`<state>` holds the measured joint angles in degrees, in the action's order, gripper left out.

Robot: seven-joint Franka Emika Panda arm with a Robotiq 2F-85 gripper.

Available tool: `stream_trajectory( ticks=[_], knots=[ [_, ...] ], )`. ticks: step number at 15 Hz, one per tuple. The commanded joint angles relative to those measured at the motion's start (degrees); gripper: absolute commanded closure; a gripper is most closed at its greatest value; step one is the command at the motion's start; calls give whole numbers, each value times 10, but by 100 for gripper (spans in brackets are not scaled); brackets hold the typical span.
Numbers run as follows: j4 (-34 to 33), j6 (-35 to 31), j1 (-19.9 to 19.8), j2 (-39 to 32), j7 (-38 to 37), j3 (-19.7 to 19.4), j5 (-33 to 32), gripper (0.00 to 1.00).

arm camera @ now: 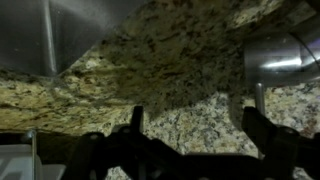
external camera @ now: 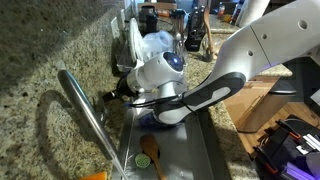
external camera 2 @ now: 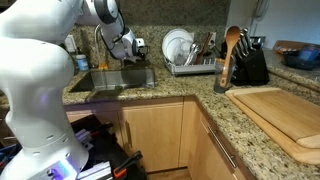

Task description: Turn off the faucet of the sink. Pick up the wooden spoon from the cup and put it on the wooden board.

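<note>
Black two-pronged claw (arm camera: 190,125), spread wide and holding nothing, is hovering at the back rim of the rectangular stainless-steel sink (external camera 2: 108,82), where the slanted brushed-steel tube faucet (external camera: 85,115) is standing, probably lining up to shut it off.

I see the white arm (external camera: 255,45) come in from 2 o'clock, its gripper (external camera: 117,95) low over the granite bench (external camera: 40,45), near the faucet (external camera: 85,115) at the gripper's 9 o'clock. The steel spout slants from 10 to 5 o'clock. An orange-brown spoon (external camera: 150,150) lies in the sink (external camera: 188,155).
</note>
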<state>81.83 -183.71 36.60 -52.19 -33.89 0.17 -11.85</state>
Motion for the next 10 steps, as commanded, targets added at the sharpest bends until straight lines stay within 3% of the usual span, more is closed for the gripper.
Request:
stream_trajectory(
  ticks=[1,6,8,10],
  knots=[
    [-18,-30,28,-12,-9,-43,1,0],
    [-38,-116,63,-38,-31,-95,24,0],
    [-35,-126,54,-40,-39,-79,27,0],
    [-26,-124,27,-34,-58,-35,19,0]
  ],
)
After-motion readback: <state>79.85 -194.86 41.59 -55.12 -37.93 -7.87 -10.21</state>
